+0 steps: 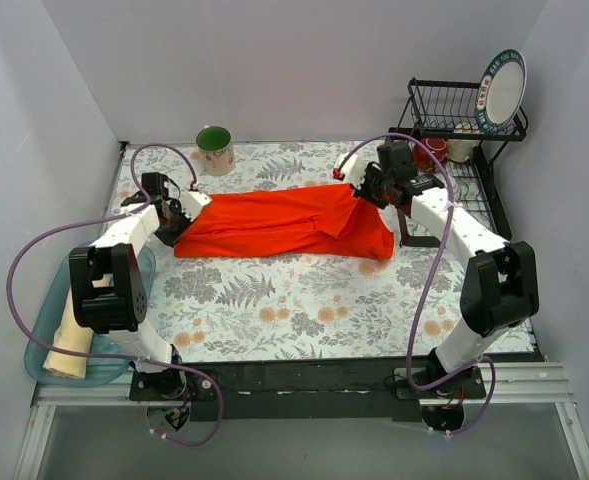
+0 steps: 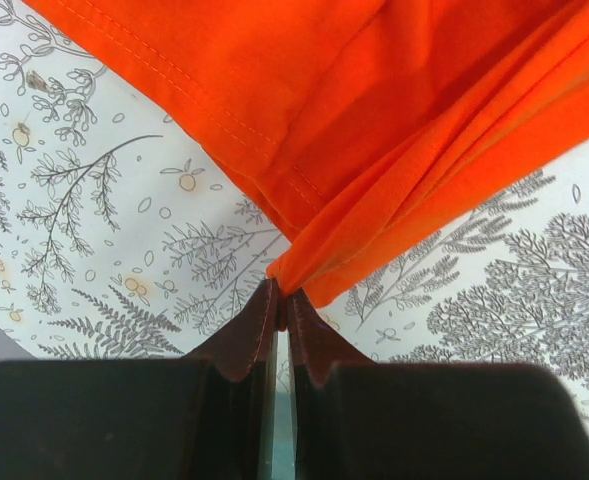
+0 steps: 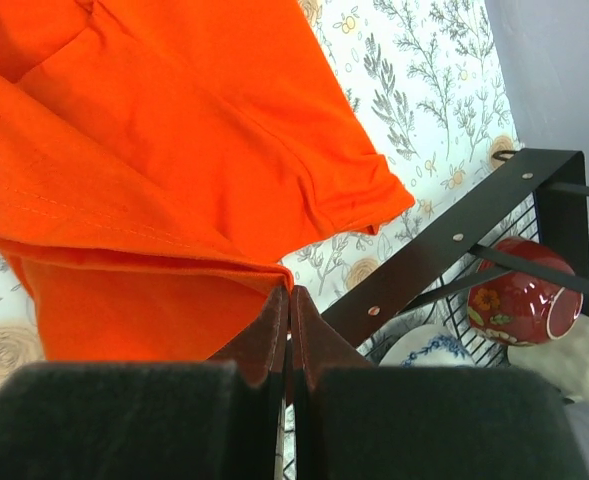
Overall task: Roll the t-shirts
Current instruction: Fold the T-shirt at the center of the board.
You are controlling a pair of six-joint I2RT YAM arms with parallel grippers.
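The orange-red t-shirt lies folded into a long band across the far half of the table. My left gripper is shut on its left end; in the left wrist view the fingertips pinch a bunched corner of the cloth. My right gripper is shut on the shirt's far right edge; the right wrist view shows its tips clamped on a folded edge of the cloth. The cream-yellow t-shirt lies rolled in the blue tub at the near left.
A green mug stands at the far edge, left of centre. A black dish rack at the far right holds a plate, a red cup and white crockery. Grey walls close in left, right and back.
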